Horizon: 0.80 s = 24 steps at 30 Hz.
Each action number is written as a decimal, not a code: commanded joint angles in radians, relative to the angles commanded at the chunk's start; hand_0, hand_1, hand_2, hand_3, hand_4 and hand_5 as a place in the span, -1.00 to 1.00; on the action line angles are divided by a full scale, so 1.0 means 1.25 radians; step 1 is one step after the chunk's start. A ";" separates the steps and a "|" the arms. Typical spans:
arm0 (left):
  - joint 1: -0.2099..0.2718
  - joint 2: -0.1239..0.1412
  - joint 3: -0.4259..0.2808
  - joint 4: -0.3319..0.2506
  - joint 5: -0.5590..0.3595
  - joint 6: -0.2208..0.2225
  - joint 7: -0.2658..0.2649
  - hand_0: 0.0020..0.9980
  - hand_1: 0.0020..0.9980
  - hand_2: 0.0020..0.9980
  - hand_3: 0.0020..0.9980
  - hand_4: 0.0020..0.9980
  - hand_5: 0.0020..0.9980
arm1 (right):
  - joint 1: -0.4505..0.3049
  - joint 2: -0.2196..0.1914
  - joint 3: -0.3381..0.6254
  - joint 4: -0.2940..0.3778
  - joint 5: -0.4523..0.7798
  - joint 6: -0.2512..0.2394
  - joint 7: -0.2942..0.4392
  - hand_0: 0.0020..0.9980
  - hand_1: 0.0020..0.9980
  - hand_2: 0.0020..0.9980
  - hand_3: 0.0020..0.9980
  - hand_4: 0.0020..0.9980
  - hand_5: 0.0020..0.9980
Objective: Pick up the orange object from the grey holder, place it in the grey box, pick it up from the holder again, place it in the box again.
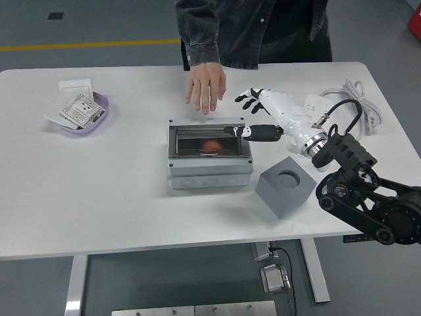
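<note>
The orange object [211, 146] lies inside the grey box [209, 172], near its middle. The grey holder [285, 185] is a cube with a round hole on top, standing right of the box; the hole is empty. My right hand [253, 115] is white with black fingertips and hovers at the box's far right corner. Its fingers are spread and hold nothing; the thumb points left over the box's rim. My left arm is out of view.
A person stands at the far side with one hand [206, 84] resting on the table behind the box. A purple bowl [100, 118] with white cards sits at the left. A white power strip with coiled cable [348, 105] lies at the right.
</note>
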 joint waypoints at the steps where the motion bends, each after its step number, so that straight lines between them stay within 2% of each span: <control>1: 0.001 0.000 -0.006 0.000 0.005 0.000 0.001 0.28 0.38 0.16 0.15 0.01 -0.84 | -0.024 0.003 0.033 0.012 -0.001 -0.010 0.010 0.19 0.07 0.23 0.43 1.00 0.37; 5: 0.006 -0.001 -0.023 0.000 0.017 0.000 0.001 0.28 0.38 0.16 0.15 0.01 -0.84 | -0.115 0.024 0.150 0.037 0.047 -0.055 0.067 0.21 0.08 0.23 0.43 1.00 0.39; 9: 0.011 -0.002 -0.047 0.000 0.039 0.000 0.004 0.28 0.38 0.16 0.15 0.01 -0.84 | -0.200 0.046 0.262 0.027 0.149 -0.083 0.141 0.21 0.06 0.22 0.42 1.00 0.42; 15: 0.018 -0.004 -0.075 0.000 0.063 0.001 0.008 0.28 0.38 0.15 0.14 0.01 -0.83 | -0.314 0.065 0.408 0.009 0.334 -0.053 0.268 0.19 0.05 0.20 0.40 1.00 0.44; 18: 0.017 -0.004 -0.079 0.000 0.064 0.002 0.008 0.28 0.38 0.15 0.14 0.01 -0.83 | -0.350 0.069 0.469 0.006 0.428 -0.044 0.321 0.19 0.05 0.20 0.40 1.00 0.44; 19: 0.017 -0.004 -0.080 0.000 0.065 0.002 0.008 0.28 0.38 0.15 0.14 0.01 -0.83 | -0.354 0.068 0.484 0.005 0.457 -0.043 0.330 0.19 0.05 0.20 0.40 1.00 0.44; 20: 0.017 -0.004 -0.082 0.000 0.067 0.002 0.008 0.28 0.38 0.15 0.15 0.01 -0.83 | -0.357 0.068 0.498 0.004 0.485 -0.042 0.336 0.27 0.25 0.29 0.42 1.00 0.58; 24: 0.015 -0.003 -0.083 0.000 0.067 0.002 0.007 0.28 0.38 0.15 0.15 0.01 -0.83 | -0.364 0.070 0.527 0.003 0.580 -0.040 0.343 0.27 0.25 0.29 0.42 1.00 0.58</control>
